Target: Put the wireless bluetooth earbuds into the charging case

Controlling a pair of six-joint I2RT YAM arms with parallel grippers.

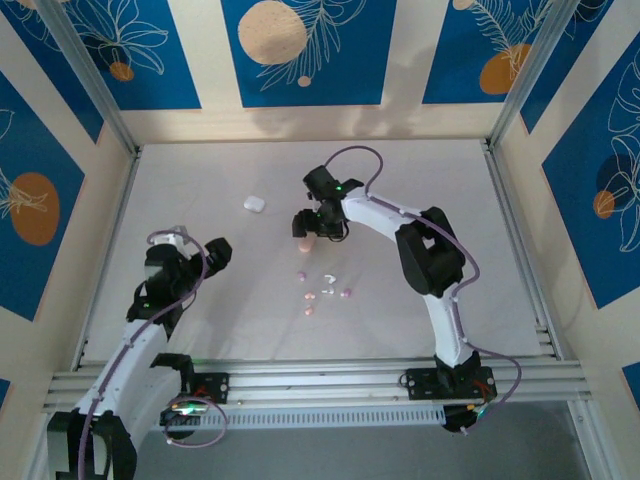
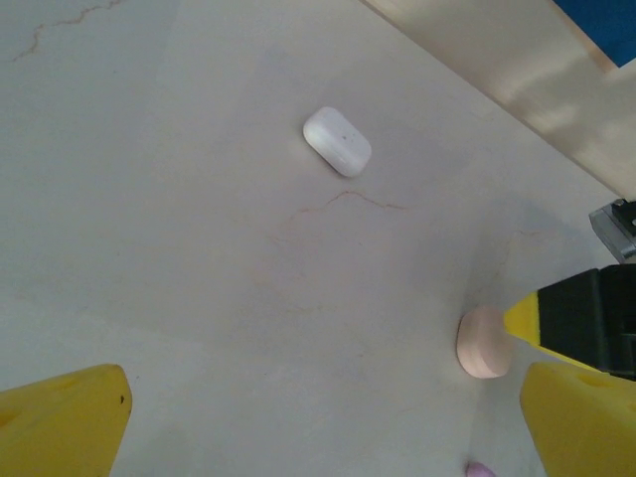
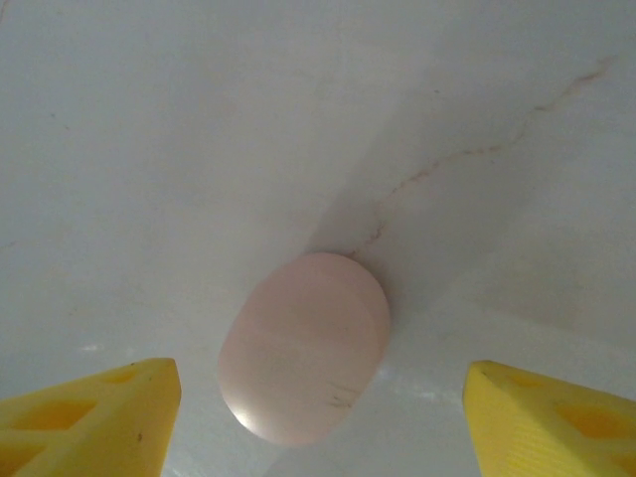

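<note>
Earbuds [image 1: 327, 293] lie loose at frame centre; right gripper [image 3: 318, 397], jaws spread, straddles the pink case [image 3: 303, 338] (apparently to grasp it). Left gripper [image 2: 318, 422] also spread, empty.

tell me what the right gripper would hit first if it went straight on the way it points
Most likely the pink case, lying on the table dead ahead between the right gripper's open fingers. The gap to it is hard to judge.
</note>
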